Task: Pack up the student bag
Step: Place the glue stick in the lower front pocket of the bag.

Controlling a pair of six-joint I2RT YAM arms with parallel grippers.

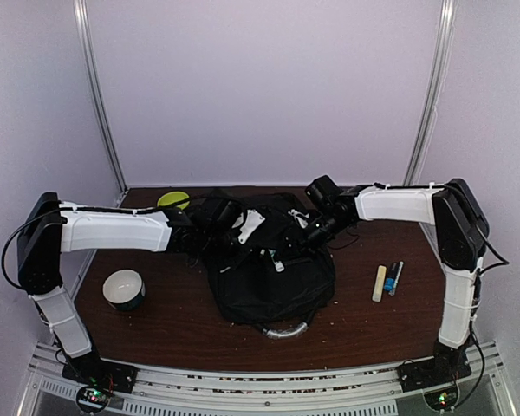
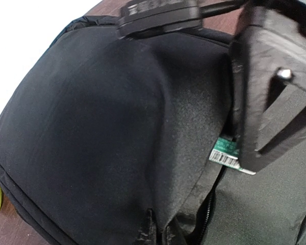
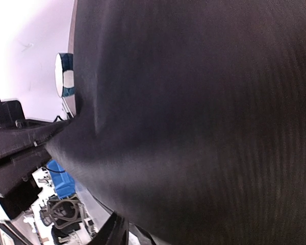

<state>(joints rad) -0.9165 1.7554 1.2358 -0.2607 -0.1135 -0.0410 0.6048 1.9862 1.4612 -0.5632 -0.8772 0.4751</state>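
left hand [image 1: 221, 221] clamped on student bag [image 1: 273, 290] fabric, likely holding it open | right hand [image 1: 308, 232]: grip unreadable

Soft, even light fills the overhead view: pale walls [image 1: 269, 87] bright, dark table [image 1: 156, 329] almost shadowless. Both wrist views are close and blurred, the black student bag [image 3: 194, 102] losing detail, the left background blown out white.

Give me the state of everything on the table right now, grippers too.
student bag: lying down, zipper partly open.
left gripper: shut, pinching bag fabric.
right gripper: against the bag, jaws hidden.
white bowl: upright, looks empty.
yellow stick: lying flat, right of bag.
dark blue item: lying beside the stick.
green object: at far edge, partly hidden.
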